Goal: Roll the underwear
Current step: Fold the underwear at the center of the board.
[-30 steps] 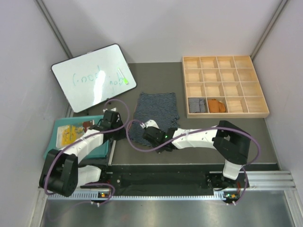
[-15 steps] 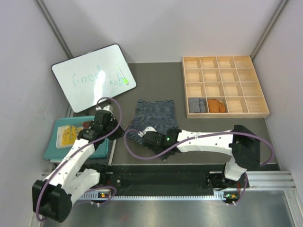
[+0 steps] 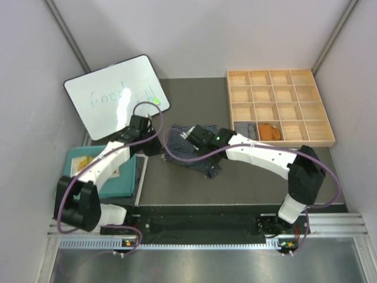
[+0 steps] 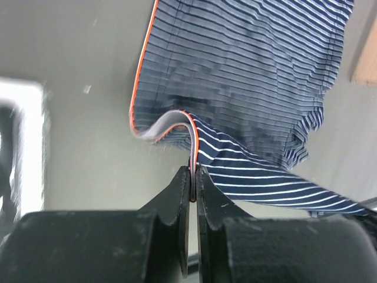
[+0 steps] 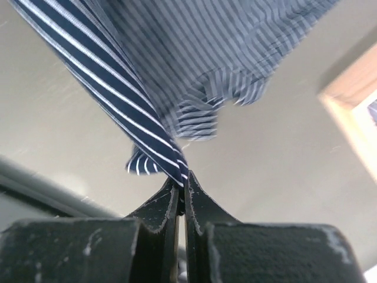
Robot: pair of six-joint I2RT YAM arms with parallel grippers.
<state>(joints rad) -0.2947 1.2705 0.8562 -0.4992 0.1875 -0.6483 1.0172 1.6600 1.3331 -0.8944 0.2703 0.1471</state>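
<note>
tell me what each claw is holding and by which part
Both hold the navy striped underwear: the left claw pinches its orange-piped edge, the right claw a bunched corner.

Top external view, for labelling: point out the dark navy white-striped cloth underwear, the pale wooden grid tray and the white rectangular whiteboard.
dark navy white-striped cloth underwear (image 3: 200,160), top external view, lower folded part.
pale wooden grid tray (image 3: 280,94), top external view, empty compartment floor.
white rectangular whiteboard (image 3: 100,88), top external view, writing surface.
</note>
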